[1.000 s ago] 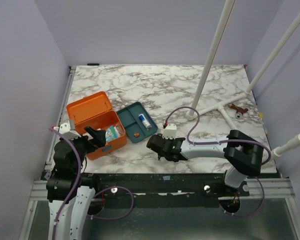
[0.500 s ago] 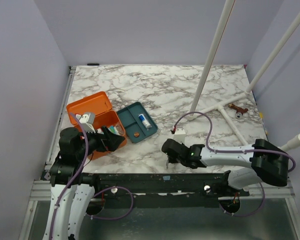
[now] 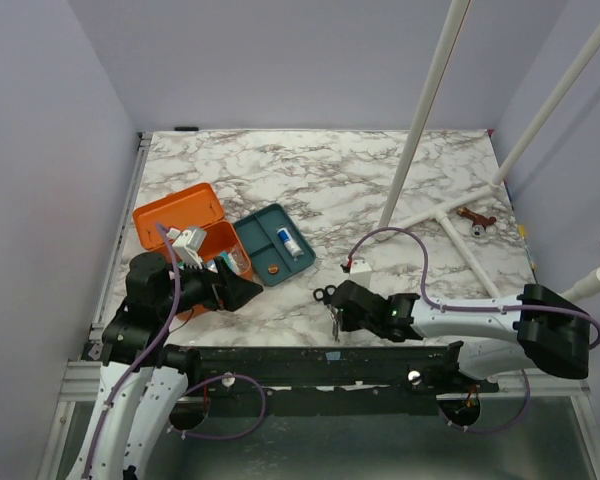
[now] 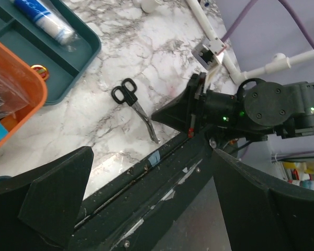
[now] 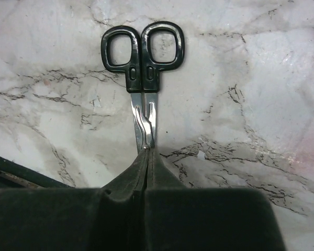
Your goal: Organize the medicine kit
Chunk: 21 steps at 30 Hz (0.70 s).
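Top external: the medicine kit [image 3: 178,222], lid open, sits at the left of the worktop [image 3: 310,170], just beside a teal tray [image 3: 274,243]. The left end effector [image 3: 238,288] is spread near it.
Left wrist: scissors [image 4: 133,101] lie flat.
Right wrist: the right end effector [image 5: 145,157] is pressed together, pinching the blades near the pivot.

Lavender walls [image 3: 280,60], marble tabletop [image 3: 320,170]

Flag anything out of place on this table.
The black-handled scissors lie on the table near the front edge, apart from the open orange medicine kit; the shut right gripper meets their blades near the pivot. The teal tray sits outside the kit.
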Tool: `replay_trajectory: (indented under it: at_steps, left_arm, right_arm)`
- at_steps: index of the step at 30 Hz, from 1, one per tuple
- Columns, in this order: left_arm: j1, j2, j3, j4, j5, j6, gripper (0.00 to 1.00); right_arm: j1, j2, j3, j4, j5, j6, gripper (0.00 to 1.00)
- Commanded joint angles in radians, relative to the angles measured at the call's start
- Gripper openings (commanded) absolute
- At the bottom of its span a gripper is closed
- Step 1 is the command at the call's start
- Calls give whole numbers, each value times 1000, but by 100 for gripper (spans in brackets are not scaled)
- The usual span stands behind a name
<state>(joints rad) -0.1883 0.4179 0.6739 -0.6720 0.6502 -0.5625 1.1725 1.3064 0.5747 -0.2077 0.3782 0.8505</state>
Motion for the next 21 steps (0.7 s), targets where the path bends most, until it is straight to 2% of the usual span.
replay_trajectory:
  at_steps: [1,7,11,17,21]
  left_arm:
    - [-81,18,-31,55,-5,-55,98]
    - [-206,48,-37,63,-101,-76,99]
    - [-242,56,-37,75,-135,-83,99]
    - [-249,59,-48,87,-152,-77,99]
    - [-249,58,-50,88,-170,-73,98]
  right_arm:
    - [8,44,17,-18,17,4,1]
    - [9,61,24,-27,20,20,3]
    - [10,40,38,-38,23,26,22]
    - [13,4,75,-83,38,34,32]
    - [22,36,109,-109,46,53,37]
